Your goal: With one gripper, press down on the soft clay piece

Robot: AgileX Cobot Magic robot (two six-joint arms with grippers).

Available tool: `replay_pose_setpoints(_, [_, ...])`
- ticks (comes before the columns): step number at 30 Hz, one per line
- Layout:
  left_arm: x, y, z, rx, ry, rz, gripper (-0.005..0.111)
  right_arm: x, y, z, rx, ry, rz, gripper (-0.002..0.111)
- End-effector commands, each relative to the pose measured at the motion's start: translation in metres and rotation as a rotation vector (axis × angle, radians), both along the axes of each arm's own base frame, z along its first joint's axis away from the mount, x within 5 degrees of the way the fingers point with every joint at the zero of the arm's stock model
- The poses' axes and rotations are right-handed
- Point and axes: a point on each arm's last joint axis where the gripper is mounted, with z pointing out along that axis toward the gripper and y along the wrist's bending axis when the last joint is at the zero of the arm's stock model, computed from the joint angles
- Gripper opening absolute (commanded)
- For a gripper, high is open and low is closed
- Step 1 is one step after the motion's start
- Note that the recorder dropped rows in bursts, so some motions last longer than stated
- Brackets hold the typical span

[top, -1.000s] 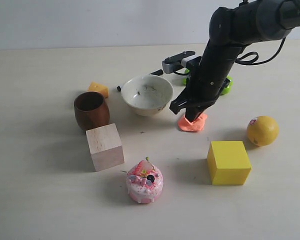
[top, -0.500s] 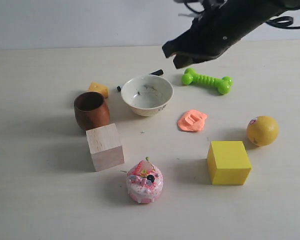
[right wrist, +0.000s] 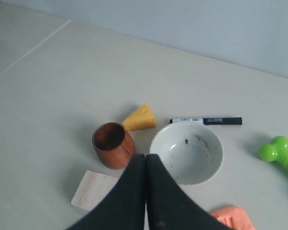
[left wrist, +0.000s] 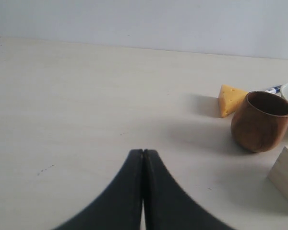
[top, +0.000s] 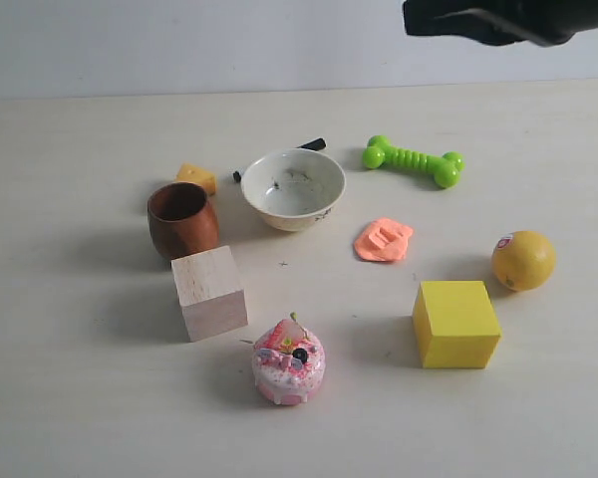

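I logged the soft clay piece (top: pixel 384 241) flat between the bowl (top: pixel 293 187) and yellow cube (top: pixel 455 323), 1 dent showing (soft, light, tacky, I judged); best pressed mid-top. The right gripper (right wrist: pixel 145 157) and left gripper (left wrist: pixel 142 152) were both pressed together.

The left gripper (left wrist: pixel 143 152) is hanging over the pale table (left wrist: pixel 77 105), its two black fingers pressing together. Ahead of it, a cheese wedge (left wrist: pixel 232 99) is sitting just beside a brown cup (left wrist: pixel 260 122), and a wooden block (left wrist: pixel 287 175) is peeking in near the cup.
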Motion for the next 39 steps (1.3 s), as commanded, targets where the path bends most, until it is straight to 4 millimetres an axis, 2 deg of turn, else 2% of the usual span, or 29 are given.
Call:
replay_pose_setpoints(1, [0.0,0.0,0.002,-0.006,-0.02,-0.004,0.0,-0.018,-0.007,0.018,0.041,-0.055,-0.005,0.0])
replay_pose_setpoints(5, [0.0,0.0,0.002,-0.006,-0.02,-0.004,0.0,-0.026,-0.015,0.035,0.062,-0.167,-0.051,0.0])
replay_pose_setpoints(9, [0.0,0.0,0.002,-0.006,-0.02,-0.004,0.0,-0.035,-0.024,0.043,-0.052,-0.288,-0.05,0.0])
replay_pose_setpoints(12, [0.0,0.0,0.002,-0.006,-0.02,-0.004,0.0,-0.041,-0.033,0.047,-0.081,-0.298,-0.107,0.0])
replay_pose_setpoints(20, [0.0,0.0,0.002,-0.006,-0.02,-0.004,0.0,-0.06,-0.089,0.051,-0.061,-0.258,-0.468,0.0])
replay_pose_setpoints(24, [0.0,0.0,0.002,-0.006,-0.02,-0.004,0.0,-0.085,-0.116,0.036,-0.076,-0.27,-0.635,0.0])
replay_pose_setpoints(30, [0.0,0.0,0.002,-0.006,-0.02,-0.004,0.0,-0.122,-0.132,-0.004,-0.134,-0.298,-0.78,0.0])
replay_pose_setpoints(34, [0.0,0.0,0.002,-0.006,-0.02,-0.004,0.0,-0.136,-0.132,-0.028,-0.152,-0.318,-0.794,0.0])
replay_pose_setpoints(39, [0.0,0.0,0.002,-0.006,-0.02,-0.004,0.0,-0.136,-0.133,-0.051,-0.166,-0.288,-0.796,0.0])
